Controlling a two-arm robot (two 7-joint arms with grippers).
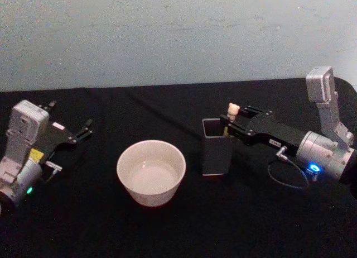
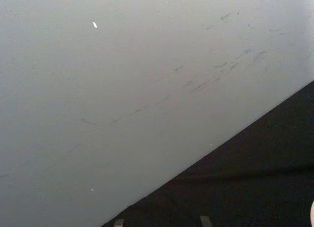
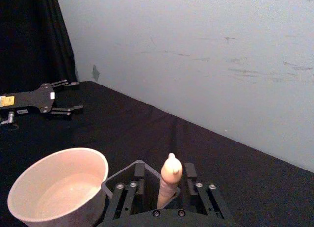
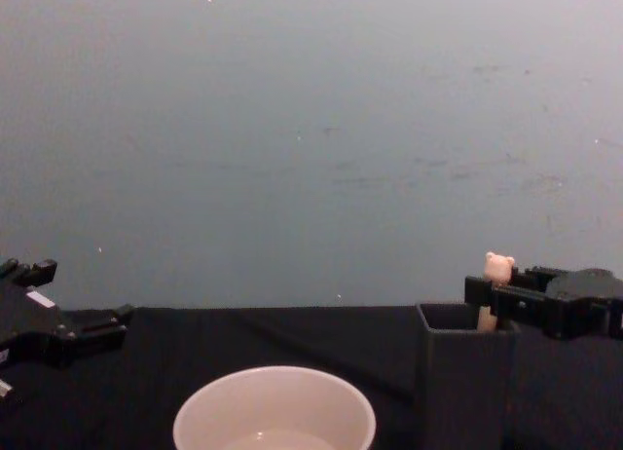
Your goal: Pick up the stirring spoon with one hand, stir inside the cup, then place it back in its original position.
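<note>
Cream-white and smooth, the cup (image 1: 149,195) sits nearest on the matte black cloth (image 1: 167,235), round and thin-rimmed. Well to its left the left gripper (image 1: 71,114) sits with fingers spread, holding nothing. Right of the cup stands the square dark grey holder (image 1: 216,152), the stirring spoon (image 3: 170,178) upright inside. The right gripper (image 1: 237,122) straddles its beige handle, jaws apart. The chest view shows the bear-head knob (image 4: 498,267); the right wrist view gives it side-on, an ear nub on top.
</note>
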